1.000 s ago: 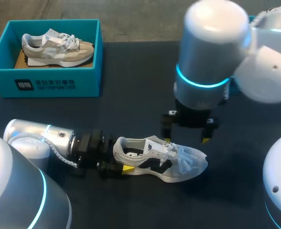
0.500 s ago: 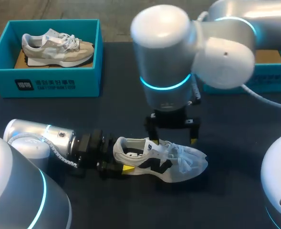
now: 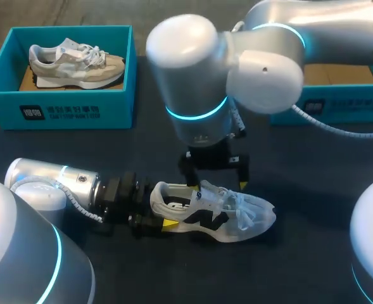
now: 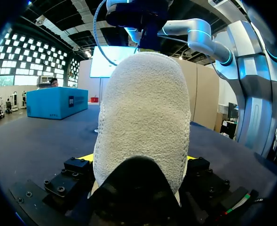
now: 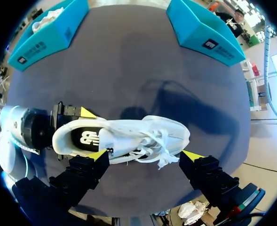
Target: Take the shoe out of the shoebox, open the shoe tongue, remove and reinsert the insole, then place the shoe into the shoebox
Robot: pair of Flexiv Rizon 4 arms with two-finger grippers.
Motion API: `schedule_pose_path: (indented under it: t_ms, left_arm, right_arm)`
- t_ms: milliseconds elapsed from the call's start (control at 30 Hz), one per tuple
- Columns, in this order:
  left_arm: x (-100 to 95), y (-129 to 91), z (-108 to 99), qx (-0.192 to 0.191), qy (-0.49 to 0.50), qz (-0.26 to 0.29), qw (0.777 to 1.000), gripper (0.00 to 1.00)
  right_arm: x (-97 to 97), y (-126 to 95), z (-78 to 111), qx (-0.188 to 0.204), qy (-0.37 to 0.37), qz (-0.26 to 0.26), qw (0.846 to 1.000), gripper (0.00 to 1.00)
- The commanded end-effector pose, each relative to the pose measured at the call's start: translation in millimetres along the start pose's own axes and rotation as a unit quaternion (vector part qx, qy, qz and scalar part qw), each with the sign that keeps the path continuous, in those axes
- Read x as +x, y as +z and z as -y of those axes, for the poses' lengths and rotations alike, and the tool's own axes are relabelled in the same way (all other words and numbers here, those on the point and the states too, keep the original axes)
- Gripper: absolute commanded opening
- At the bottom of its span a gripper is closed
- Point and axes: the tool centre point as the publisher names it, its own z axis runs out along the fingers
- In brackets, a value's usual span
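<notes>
Shoe: the white shoe stands on its sole on the dark table, near the middle and out of any box, toe pointing toward my right side.
Heel hold: my left gripper lies low along the table and is clamped on the heel, with a yellow tip showing on either side of it.
Overhead hand: my right gripper hangs above the tongue and laces with its fingers spread wide, touching nothing that I can see.
Done: the shoe is out of its box.
In hand: judging by the poise of the right gripper, opening the tongue comes next. The laces look drawn over it.
Left to do: open the tongue, pull the insole out, put it back in, and return the shoe. In the right wrist view the printed insole sits inside the heel.
Boxes: the left teal shoebox holds a beige shoe. The right teal shoebox is partly hidden behind my right arm and is probably the shoe's home.
Open room: bare table lies between the shoe and both boxes, which stand well apart from it.
Edges: the right wrist view shows the table's edge beyond the toe. Any pull on the insole is best kept over the middle.
</notes>
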Motion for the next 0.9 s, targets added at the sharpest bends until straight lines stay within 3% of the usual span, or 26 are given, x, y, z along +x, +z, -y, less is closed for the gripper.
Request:
schedule_pose_path:
  t_ms: [33, 300, 533, 900]
  left_arm:
    - [0.3, -0.5, 1.0, -0.001, 0.000, 0.000, 1.000, 0.00]
    - [0.3, -0.5, 1.0, -0.001, 0.000, 0.000, 1.000, 0.00]
    - [0.3, -0.5, 1.0, -0.001, 0.000, 0.000, 1.000, 0.00]
    - [0.3, -0.5, 1.0, -0.001, 0.000, 0.000, 1.000, 0.00]
  right_arm:
    - [16.9, 6.6, 10.5, -0.010, 0.050, 0.096, 0.994, 1.00]
    - [33.3, 2.4, 12.6, -0.017, 0.063, 0.107, 0.992, 1.00]
    - [43.3, 14.0, 9.5, -0.015, 0.070, 0.122, 0.990, 1.00]
    - [36.9, 36.2, 4.3, -0.034, 0.091, 0.126, 0.987, 1.00]
